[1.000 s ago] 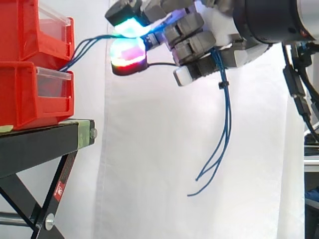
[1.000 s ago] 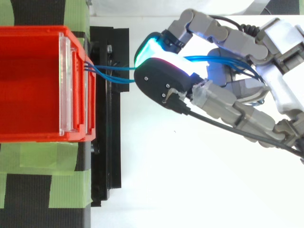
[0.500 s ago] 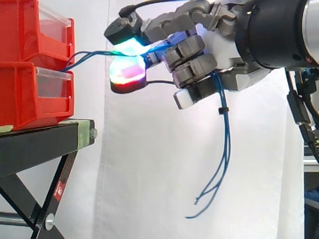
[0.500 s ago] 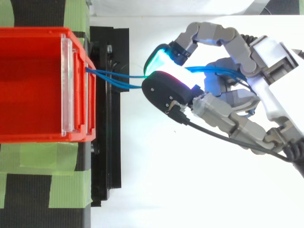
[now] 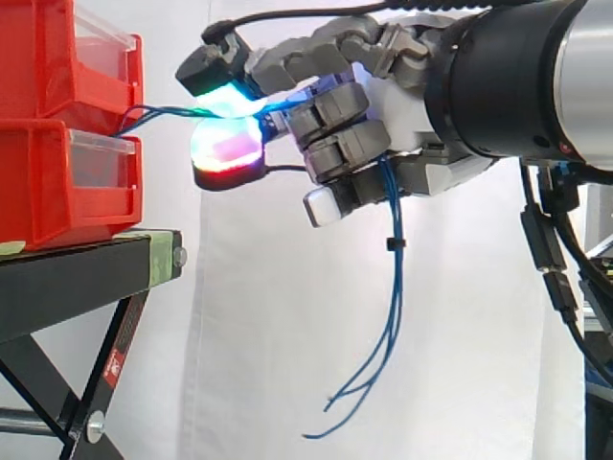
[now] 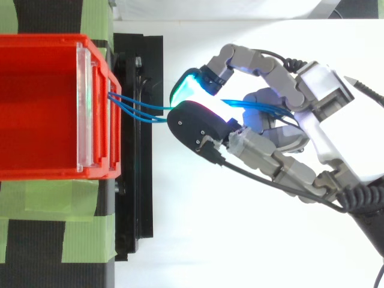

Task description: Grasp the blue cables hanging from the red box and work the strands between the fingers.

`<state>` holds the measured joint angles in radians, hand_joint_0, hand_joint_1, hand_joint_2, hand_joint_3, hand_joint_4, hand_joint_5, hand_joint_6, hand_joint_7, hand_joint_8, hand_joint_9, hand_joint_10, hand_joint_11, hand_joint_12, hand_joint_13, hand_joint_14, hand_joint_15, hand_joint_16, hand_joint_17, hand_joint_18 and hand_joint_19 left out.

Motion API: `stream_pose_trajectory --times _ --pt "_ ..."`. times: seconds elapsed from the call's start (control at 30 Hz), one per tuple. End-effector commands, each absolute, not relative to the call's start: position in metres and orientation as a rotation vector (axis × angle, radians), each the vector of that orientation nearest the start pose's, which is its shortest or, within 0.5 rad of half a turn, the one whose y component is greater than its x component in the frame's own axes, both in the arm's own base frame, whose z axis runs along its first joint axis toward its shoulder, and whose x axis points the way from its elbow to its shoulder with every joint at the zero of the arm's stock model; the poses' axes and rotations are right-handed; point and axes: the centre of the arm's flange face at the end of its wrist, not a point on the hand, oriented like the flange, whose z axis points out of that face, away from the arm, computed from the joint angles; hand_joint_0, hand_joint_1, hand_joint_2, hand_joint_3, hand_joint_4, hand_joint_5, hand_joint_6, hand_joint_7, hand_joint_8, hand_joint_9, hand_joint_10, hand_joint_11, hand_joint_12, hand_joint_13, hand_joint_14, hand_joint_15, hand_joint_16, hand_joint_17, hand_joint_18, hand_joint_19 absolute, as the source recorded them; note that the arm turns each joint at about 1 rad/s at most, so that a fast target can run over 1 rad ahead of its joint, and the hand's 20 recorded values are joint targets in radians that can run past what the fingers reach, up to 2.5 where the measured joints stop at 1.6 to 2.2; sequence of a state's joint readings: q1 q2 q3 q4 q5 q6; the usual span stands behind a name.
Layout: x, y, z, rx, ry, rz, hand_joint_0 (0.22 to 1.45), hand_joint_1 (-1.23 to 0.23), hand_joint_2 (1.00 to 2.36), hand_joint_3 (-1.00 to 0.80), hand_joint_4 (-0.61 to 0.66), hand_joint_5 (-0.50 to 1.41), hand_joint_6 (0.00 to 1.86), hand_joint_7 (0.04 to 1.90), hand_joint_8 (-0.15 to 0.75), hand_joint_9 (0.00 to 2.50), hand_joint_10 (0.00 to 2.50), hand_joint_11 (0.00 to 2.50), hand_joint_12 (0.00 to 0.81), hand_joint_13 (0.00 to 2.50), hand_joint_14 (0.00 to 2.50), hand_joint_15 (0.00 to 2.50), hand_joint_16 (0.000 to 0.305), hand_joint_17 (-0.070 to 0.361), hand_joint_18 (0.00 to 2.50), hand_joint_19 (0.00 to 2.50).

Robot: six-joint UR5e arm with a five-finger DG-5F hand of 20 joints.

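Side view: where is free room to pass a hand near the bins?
Free: the gap under the hand, between the stand and the hanging cables. Crowded: between bins and hand, where cables cross.

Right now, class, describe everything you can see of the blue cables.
Several thin blue cables leave the front of the red box and run across to the hand, pinched between its glowing pads. They pass through the curled fingers, then hang loose below, bundled by a small black tie, ends splayed free in the air.
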<state>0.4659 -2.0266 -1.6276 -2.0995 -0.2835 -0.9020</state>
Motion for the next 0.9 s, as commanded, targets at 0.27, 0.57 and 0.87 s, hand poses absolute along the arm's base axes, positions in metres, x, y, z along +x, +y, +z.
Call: stream_pose_trajectory --times 0.27,0.57,0.87 --pt "0.647 0.084 0.286 1.176 0.763 0.279 1.32 -0.67 1.01 0.11 0.11 0.47 0.71 1.52 0.439 1.05 2.50 2.50 0.486 1.47 2.50 1.59 0.056 0.125 1.79 0.83" --pt "0.647 0.088 0.288 1.168 0.765 0.276 1.04 -0.65 1.16 0.17 0.17 0.69 0.02 1.46 0.439 1.05 2.50 2.50 0.486 1.47 2.50 1.59 0.056 0.125 1.79 0.83" --pt "0.648 0.087 0.289 1.170 0.762 0.269 1.15 -0.84 1.00 0.20 0.05 0.14 1.26 1.27 0.439 1.05 2.50 2.50 0.486 1.47 2.50 1.59 0.056 0.125 1.79 0.83"
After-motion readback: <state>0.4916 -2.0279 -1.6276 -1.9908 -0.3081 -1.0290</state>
